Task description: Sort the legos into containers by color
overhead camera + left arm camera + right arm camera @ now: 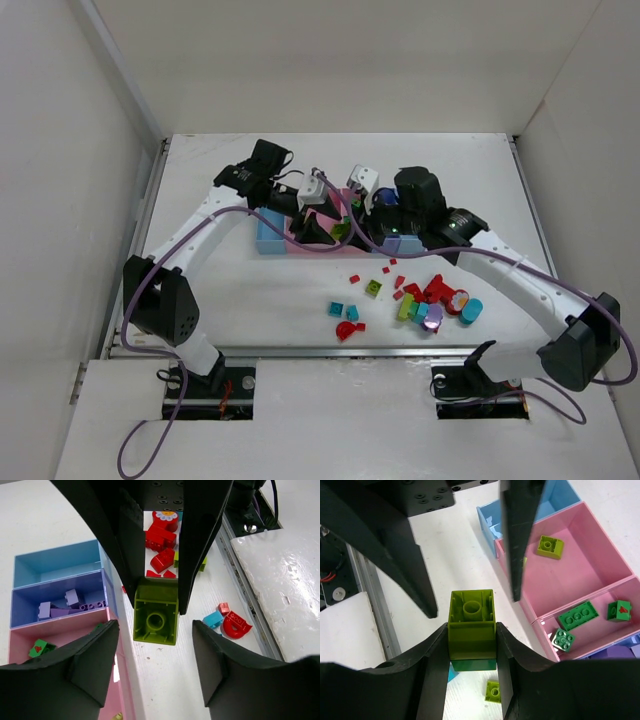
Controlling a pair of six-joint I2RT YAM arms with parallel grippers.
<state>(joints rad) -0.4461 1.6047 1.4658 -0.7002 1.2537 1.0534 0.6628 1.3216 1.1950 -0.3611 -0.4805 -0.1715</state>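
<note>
Loose legos (432, 300) on table (250, 300), before containers (270, 240)

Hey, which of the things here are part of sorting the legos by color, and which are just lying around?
Part of the job:
- lime brick, gripped by the right tool
- left tool, open, near that brick
- loose bricks
- row of bins

Just lying about:
- purple cables
- metal rail along the near edge

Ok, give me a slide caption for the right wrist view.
Right end effector grips a lime brick near the pink bins.
</note>
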